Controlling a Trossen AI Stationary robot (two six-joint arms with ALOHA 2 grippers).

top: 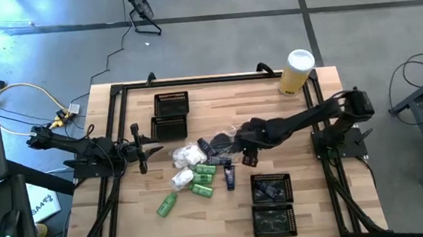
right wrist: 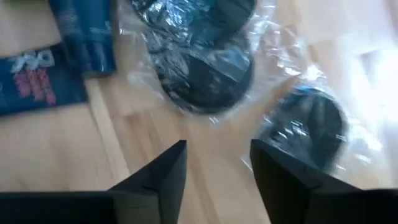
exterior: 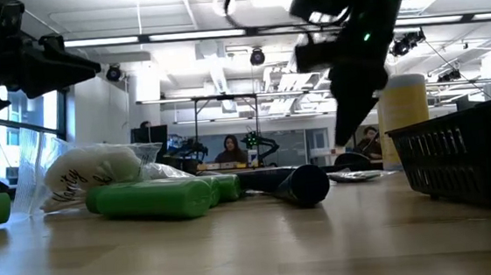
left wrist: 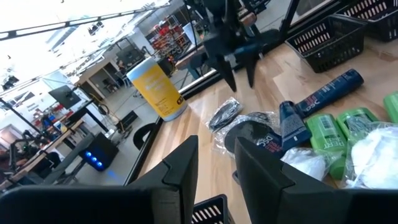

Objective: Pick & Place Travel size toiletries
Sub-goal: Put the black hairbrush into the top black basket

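1. While the left gripper (top: 139,149) waits near the table's left edge with its fingers apart and empty, the right gripper (top: 249,160) hangs over the pile of toiletries mid-table, fingers spread, nothing between them.
2. Round dark cases (right wrist: 208,68) in crinkly plastic lie just under it, next to a blue tube (right wrist: 81,34).
3. Green bottles (top: 201,177) and white packets (top: 188,156) sit beside them.

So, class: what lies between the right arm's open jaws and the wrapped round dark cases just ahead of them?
Only bare wooden table, as the right wrist view shows. The right gripper points at the wrapped round dark cases, its jaws open and empty.
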